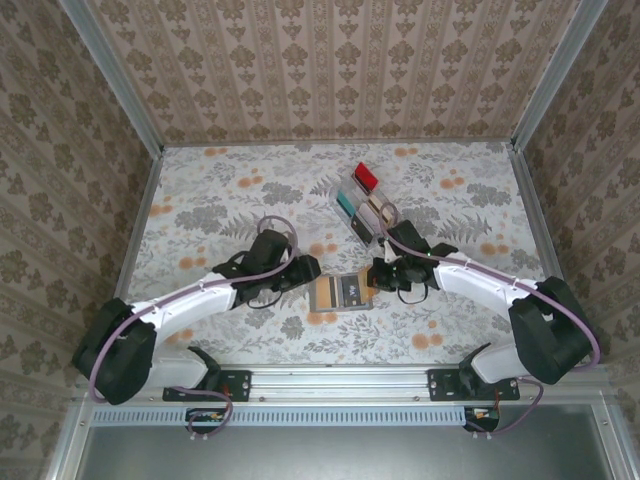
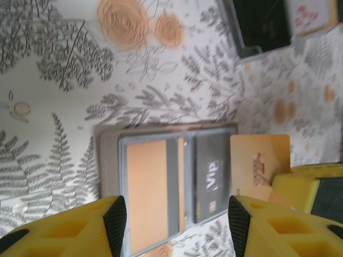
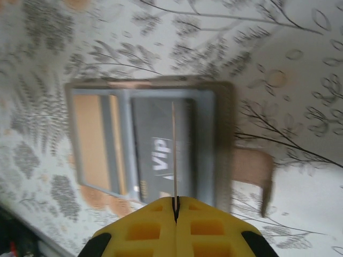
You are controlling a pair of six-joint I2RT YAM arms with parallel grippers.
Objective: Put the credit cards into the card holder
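Card holder open, insertion step.
Right tool pinches beige card, next to align over holder; left tool spread.

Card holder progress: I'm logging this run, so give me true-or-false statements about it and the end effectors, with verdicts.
The card holder lies open. True.
A black Vip card sits in one pocket. True.
The left end effector grips a card. False: it is open, holding nothing.
The right end effector is shut on a beige card. True.
The clear rack is empty. False: a red card and a teal card stand in it.
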